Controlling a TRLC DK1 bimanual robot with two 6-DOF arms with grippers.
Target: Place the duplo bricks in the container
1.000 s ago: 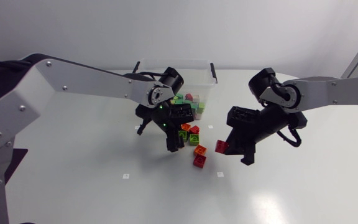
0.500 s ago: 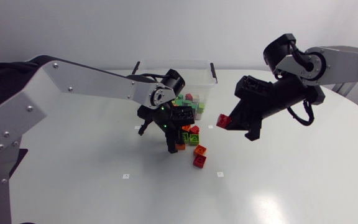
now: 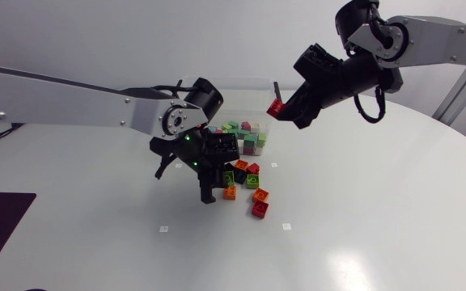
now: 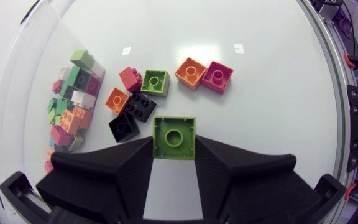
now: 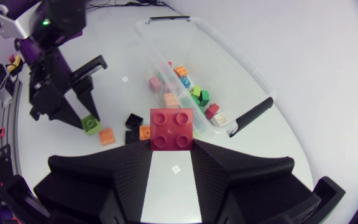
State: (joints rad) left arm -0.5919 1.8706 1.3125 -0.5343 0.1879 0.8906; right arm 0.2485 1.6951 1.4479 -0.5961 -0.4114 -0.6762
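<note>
My left gripper is shut on a green duplo brick, low over the table beside the loose pile; the right wrist view shows the same brick between its fingers. In the head view this gripper stands at the pile's left edge. My right gripper is shut on a red brick and hangs high by the right end of the clear container. From its own view, the red brick sits between the fingers, with the container ahead and below, holding several bricks.
Loose bricks lie in front of the container: black, green, orange, red and others. A black clip handle sticks out at the container's near end. The container's wall is beside my left gripper.
My right arm rose and carried the red brick from table level up to the container's right end. My left gripper shut on the green brick at the pile.
</note>
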